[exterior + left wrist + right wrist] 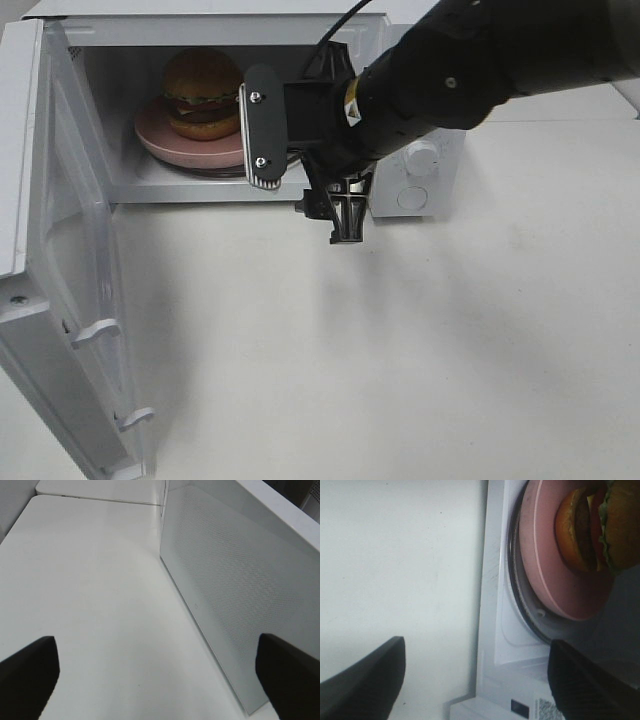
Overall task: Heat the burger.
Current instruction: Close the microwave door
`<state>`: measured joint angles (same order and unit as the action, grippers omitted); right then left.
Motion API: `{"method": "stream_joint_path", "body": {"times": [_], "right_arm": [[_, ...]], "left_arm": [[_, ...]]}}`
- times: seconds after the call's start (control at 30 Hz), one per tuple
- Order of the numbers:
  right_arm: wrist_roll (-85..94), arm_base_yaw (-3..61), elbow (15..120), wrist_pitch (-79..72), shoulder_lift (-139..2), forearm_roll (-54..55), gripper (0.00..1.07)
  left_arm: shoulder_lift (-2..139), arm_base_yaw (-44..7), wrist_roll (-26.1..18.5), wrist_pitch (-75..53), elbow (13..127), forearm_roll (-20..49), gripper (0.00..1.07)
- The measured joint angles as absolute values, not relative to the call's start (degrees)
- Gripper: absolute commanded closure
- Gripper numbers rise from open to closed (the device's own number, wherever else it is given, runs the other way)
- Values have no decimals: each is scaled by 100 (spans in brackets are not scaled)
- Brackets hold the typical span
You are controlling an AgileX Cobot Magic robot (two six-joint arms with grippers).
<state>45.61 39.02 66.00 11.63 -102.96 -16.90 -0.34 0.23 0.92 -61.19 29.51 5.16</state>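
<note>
Sitting in one microwave (120, 110): one burger (203, 92), one plate (190, 148), perhaps one turntable (530, 622).

White table (450, 350) carries 1 white microwave (420, 175), its door (60, 250) standing open.

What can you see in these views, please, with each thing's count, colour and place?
burger: one, golden-brown, on the plate.
plate: one, pink, inside the microwave.
microwave: one, white, at the table's back.
door: one, white, swung open on the left.
knobs: two, white, on the microwave's right panel.
table: one, white, under everything.
left gripper: one, black, open, beside the door.
right gripper: one, black, open, before the microwave's opening.
</note>
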Motion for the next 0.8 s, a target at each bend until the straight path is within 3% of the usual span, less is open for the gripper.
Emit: {"method": "stream_joint_path", "body": {"times": [0.47, 0.8], "right_arm": [[2538, 3902, 5071, 1364, -8955, -1690, 31], [819, 3902, 4297, 2320, -7884, -1536, 31]], "left_arm": [[-34, 23, 92, -6119, 2951, 516, 7], [-34, 23, 92, -6119, 2951, 516, 7]]}}
